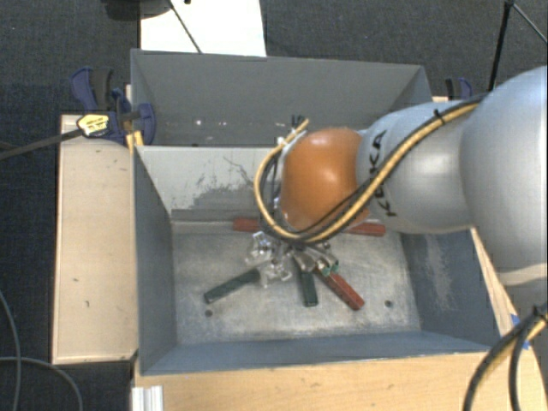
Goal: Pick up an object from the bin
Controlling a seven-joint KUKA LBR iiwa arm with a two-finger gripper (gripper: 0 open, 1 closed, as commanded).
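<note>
A dark carpeted floor (360,15) lies all round, with black cables (38,144) trailing across it to the left. On a light wooden board stands the large grey metal bin (257,92). It has tall sloping walls and a scuffed, speckled bottom that is bare over most of its width.

The thick silver robot arm (479,161) comes in from the right, with a black and yellow cable looped round its wrist. The wrist wears a rounded orange cover (317,178) that hangs over the middle of the bin.

Below that cover the metal end effector (272,264) is down near the bin bottom, roughly at its centre. Whether it is apart or together cannot be told.

- Behind the end effector, a thin red rod (247,224) lies along the foot of the back wall, its middle hidden by the cover.
- A long dark green tool (229,288) slants away to the lower left. Its upper end reaches right up to the end effector, and contact cannot be made out.
- Near the right lies a reddish-brown flat stick (345,292).
- Just beside the end effector on that side is a short dark bar (307,291).
- Between the stick and the bar is a small green piece (330,269).
</note>
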